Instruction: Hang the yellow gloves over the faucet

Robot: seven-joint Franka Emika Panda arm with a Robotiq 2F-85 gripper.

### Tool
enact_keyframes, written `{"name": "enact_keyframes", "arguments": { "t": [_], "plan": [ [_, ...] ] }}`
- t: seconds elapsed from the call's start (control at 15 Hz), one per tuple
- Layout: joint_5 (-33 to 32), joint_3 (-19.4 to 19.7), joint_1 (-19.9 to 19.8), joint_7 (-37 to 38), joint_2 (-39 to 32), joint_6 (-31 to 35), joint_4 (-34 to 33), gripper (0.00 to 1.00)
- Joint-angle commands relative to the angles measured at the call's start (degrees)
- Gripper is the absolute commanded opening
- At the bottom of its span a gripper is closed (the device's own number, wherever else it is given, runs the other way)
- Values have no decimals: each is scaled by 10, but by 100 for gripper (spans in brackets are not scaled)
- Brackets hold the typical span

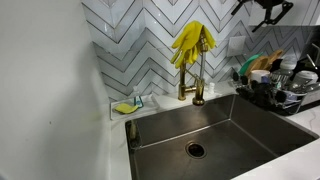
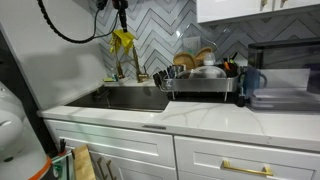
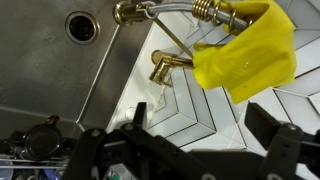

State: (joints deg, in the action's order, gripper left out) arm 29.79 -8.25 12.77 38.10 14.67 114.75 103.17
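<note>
The yellow gloves (image 1: 192, 42) are draped over the top of the brass gooseneck faucet (image 1: 197, 88), with the fingers dangling down. Both exterior views show them, and an exterior view has the gloves (image 2: 122, 40) on the faucet (image 2: 118, 68). In the wrist view the gloves (image 3: 245, 55) lie over the coiled spring neck (image 3: 205, 10). My gripper (image 3: 198, 113) is open and empty, with only tiled wall between its fingers. In an exterior view it (image 1: 268, 10) is up and to the right of the faucet, and it also shows in an exterior view (image 2: 122, 8).
A steel sink (image 1: 215, 125) with a drain (image 3: 82, 25) lies below the faucet. A small sponge (image 1: 124, 107) sits on the ledge beside it. A dish rack (image 2: 200, 82) full of dishes stands on the counter next to the sink. The herringbone tiled wall is close behind.
</note>
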Motion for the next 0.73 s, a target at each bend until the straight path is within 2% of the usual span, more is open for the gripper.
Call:
{"name": "enact_keyframes", "arguments": {
  "t": [0.0,0.47,0.53,0.67],
  "plan": [
    [36,14,-10,-77,41,-60,10,100],
    [47,15,-28,-132,100,-96,28,100],
    [38,6,-32,-117,73,-89,2,100],
    [38,6,-34,-119,83,-90,5,100]
  ]
}}
